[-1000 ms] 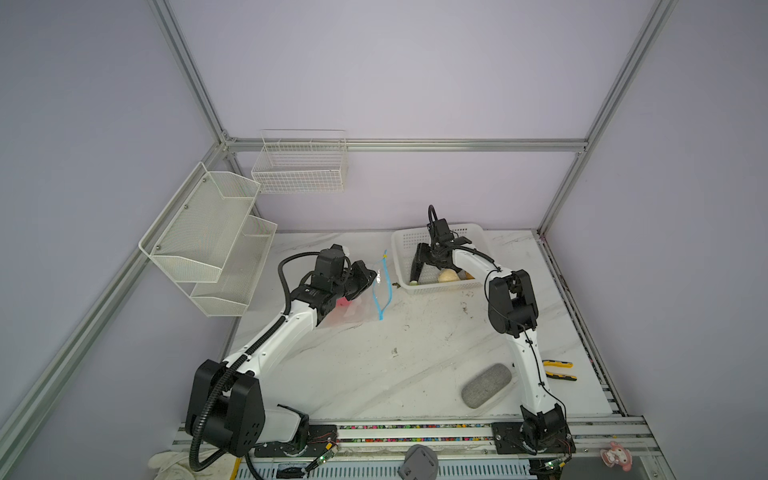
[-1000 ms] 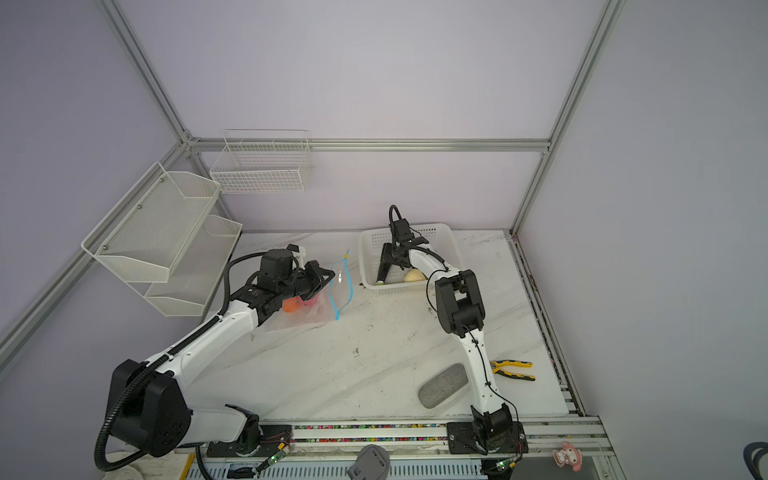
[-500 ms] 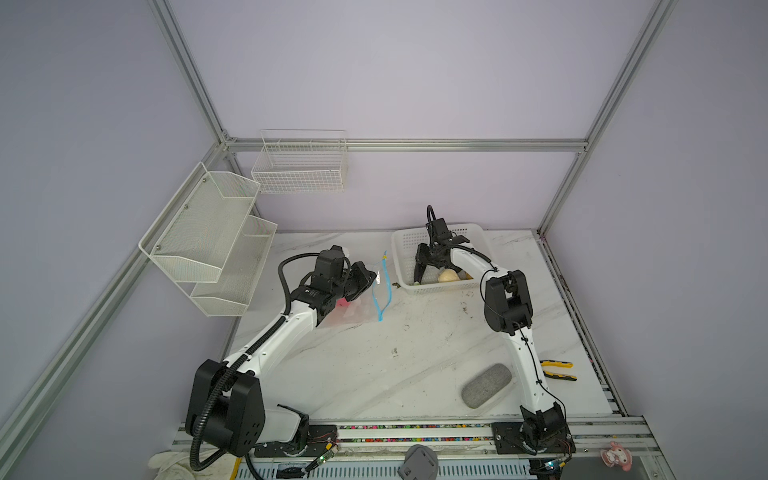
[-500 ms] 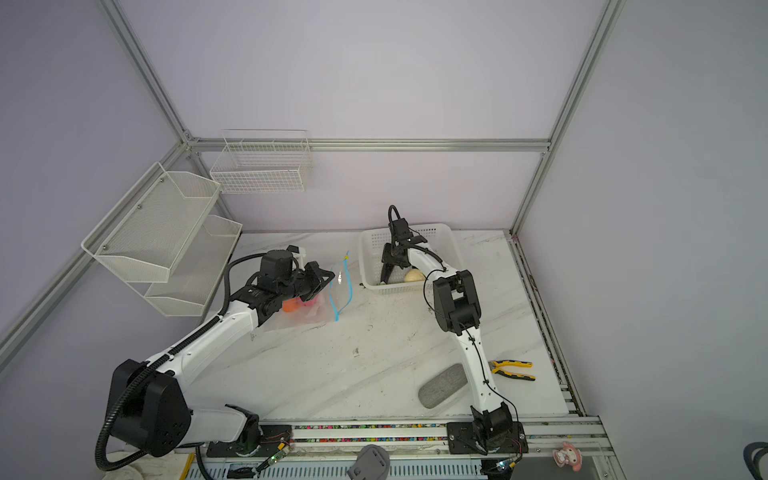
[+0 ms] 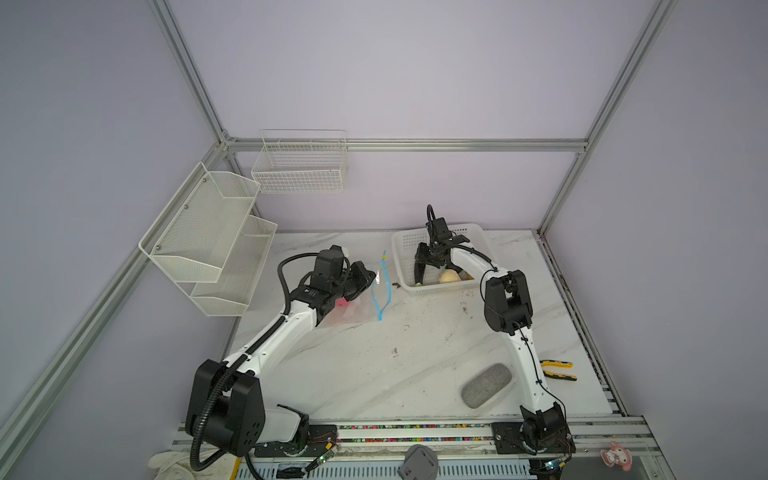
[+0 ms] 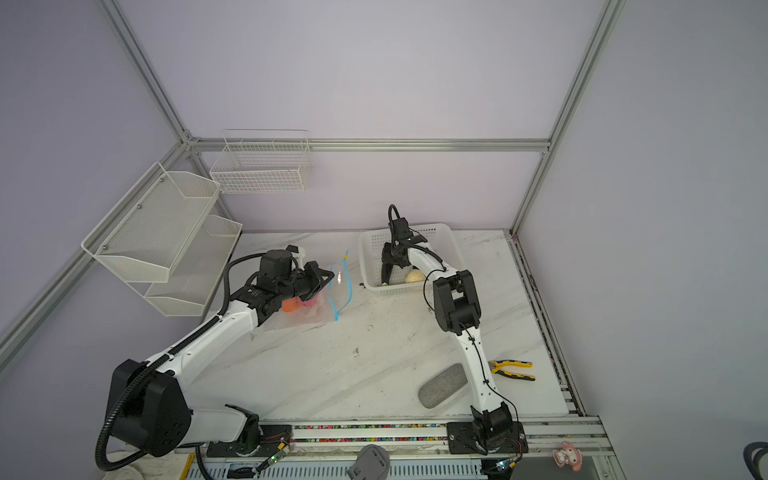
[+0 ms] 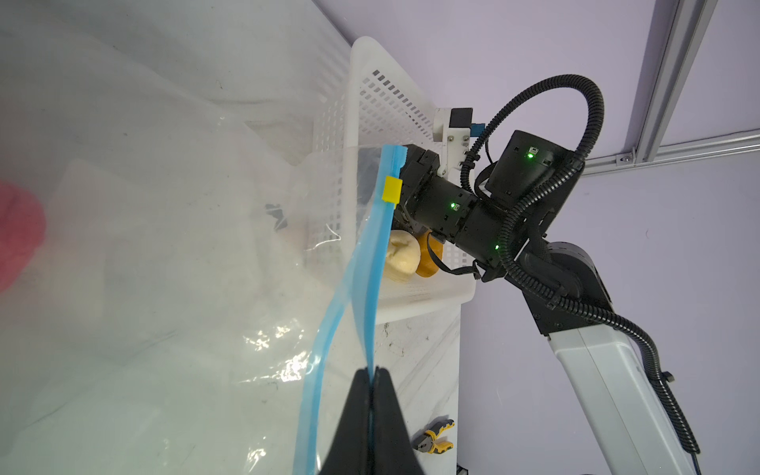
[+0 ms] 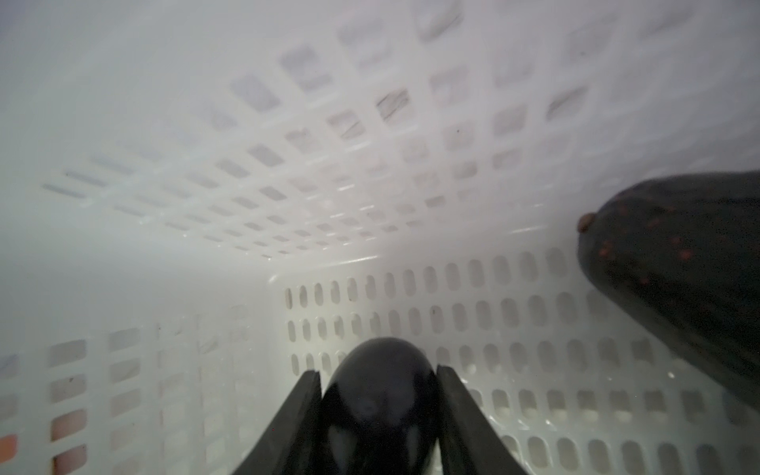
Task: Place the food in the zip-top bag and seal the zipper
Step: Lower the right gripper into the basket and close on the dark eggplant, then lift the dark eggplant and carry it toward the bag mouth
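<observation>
A white marbled surface (image 5: 415, 353) sits inside a lilac-walled booth, with two robot arms working on it.

On the left, the left tool (image 7: 373, 376) is pinched fully together on the zipper (image 7: 370, 267), the light blue strip of the zip-top bag (image 7: 164, 246). It holds one lip up, so the mouth gapes. A yellow tab (image 7: 390, 190) sits near the strip's far end. The clear bag lies on the surface just beside a white perforated basket (image 5: 440, 289). It holds an orange piece (image 6: 291, 304) and a pink piece (image 7: 16, 234), which the left wrist view cuts off at its edge. In both top views the left arm covers much of the bag.

The right tool (image 8: 378, 372) reaches down inside the basket, its two fingers pressed against either side of a black egg-shaped piece (image 8: 380, 395). Near it lies a dark red-speckled piece (image 8: 678, 267), partly out of frame. A cream piece (image 5: 449, 276) and a yellow-brown piece (image 7: 427, 259) also lie in the basket, the second half hidden behind the right arm. We cannot make out the rest of the basket's contents.

Toward the front, a grey oval pad (image 5: 486, 385) and yellow-handled pliers (image 5: 559, 370) lie well apart from the bag. Wire shelves (image 5: 208, 232) hang on the left wall.
</observation>
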